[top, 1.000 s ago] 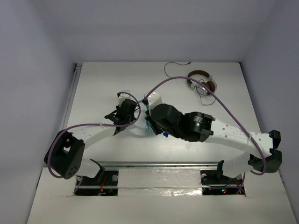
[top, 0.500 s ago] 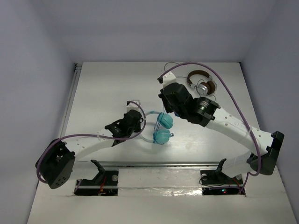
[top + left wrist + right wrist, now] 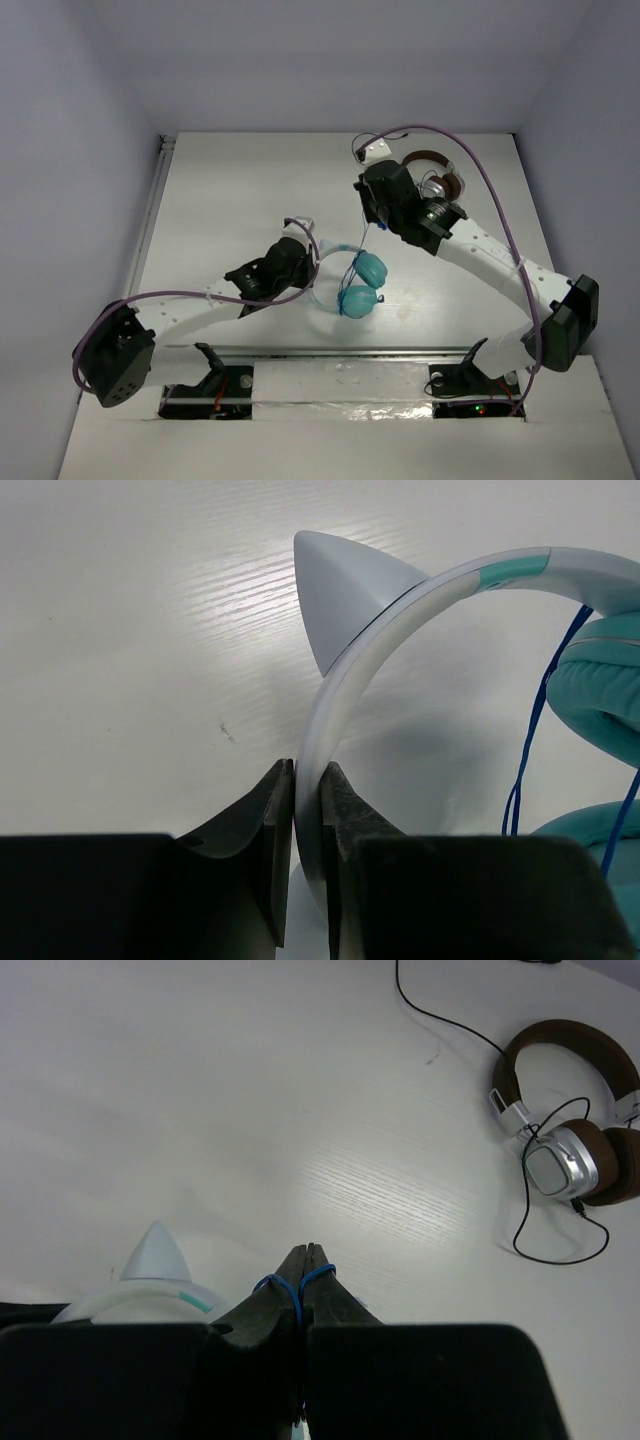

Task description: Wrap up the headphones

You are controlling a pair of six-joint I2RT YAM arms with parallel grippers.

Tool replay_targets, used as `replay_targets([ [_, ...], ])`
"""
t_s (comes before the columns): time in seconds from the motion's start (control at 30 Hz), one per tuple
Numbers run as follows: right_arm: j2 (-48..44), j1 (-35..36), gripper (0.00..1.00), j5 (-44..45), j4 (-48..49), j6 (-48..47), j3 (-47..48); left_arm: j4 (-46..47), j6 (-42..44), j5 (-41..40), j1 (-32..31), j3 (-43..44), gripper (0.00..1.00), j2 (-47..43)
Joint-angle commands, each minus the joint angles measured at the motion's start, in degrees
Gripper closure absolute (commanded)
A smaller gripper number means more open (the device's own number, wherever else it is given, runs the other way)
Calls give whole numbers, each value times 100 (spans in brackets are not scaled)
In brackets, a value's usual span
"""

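While the left gripper (image 3: 307,780) clamps the headphones (image 3: 362,284) by the headband (image 3: 350,670) and the right gripper (image 3: 306,1255) pinches the cable (image 3: 540,710), winding appears well under way.

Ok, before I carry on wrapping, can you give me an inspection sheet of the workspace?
Surface: white table, no spills seen.
Job's things: teal headphones sit between the two arms.
Clutter: brown-and-silver headphones at the far right, apart from the job.
Hands: left hand shut on the white headband. Right hand shut on the blue cable.
Cables: blue cable runs from the right hand to the ear cups. The brown pair's dark cable lies loose on the table.
Surroundings: plain pale walls, nothing else seen.
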Motion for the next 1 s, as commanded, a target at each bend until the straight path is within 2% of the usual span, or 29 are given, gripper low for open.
replay_targets([
  [0.0,62,-147,100,-121,658,94,-115,318,174,476,-29,154,100,-454],
  [0.27,-175,-551,100,-306,1027,743,-905,424,351,863,23,162,100,-744],
  [0.47,-597,-551,100,-612,1492,1227,-1766,616,272,1933,726,311,100,-1165],
  [0.63,-860,-612,100,-1903,2229,1413,-2390,625,280,2672,1245,575,100,-1245],
  [0.67,-930,-612,100,-2079,2649,1439,-2652,590,263,2839,1246,697,100,-1237],
  [0.8,-1001,-612,98,-2888,3583,1632,-3173,502,219,2955,1360,1015,100,-1219],
  [0.97,-1089,-665,98,-3319,4540,1904,-3700,248,210,3173,1570,1576,100,-1324],
])
